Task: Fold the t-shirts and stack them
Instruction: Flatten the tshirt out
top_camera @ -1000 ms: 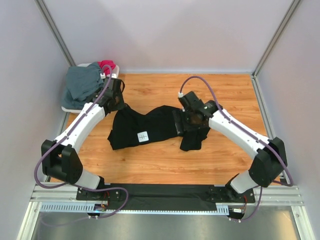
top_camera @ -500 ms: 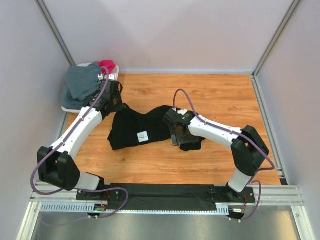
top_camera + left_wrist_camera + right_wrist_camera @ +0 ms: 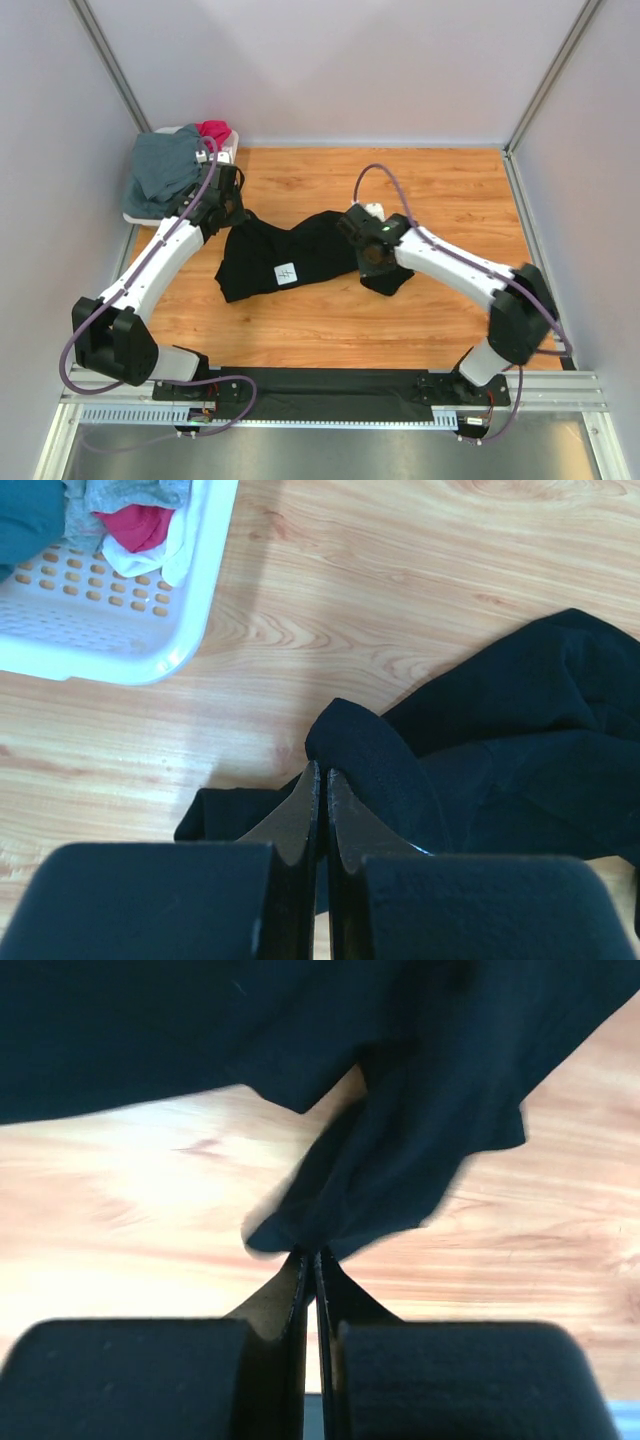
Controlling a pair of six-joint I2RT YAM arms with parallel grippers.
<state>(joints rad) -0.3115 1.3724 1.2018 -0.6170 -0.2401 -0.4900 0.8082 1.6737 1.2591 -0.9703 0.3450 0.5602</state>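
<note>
While the left fingers and right fingers each clamp an edge of the crumpled black cloth t-shirt lying mid-way on the wooden desk, spreading seems the step in hand, and the next move probably calls for pulling apart to flatten it.

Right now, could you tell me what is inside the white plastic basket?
A crumpled slate grey-blue cloth shirt and a magenta-red one; a white cloth shows underneath them.
</note>
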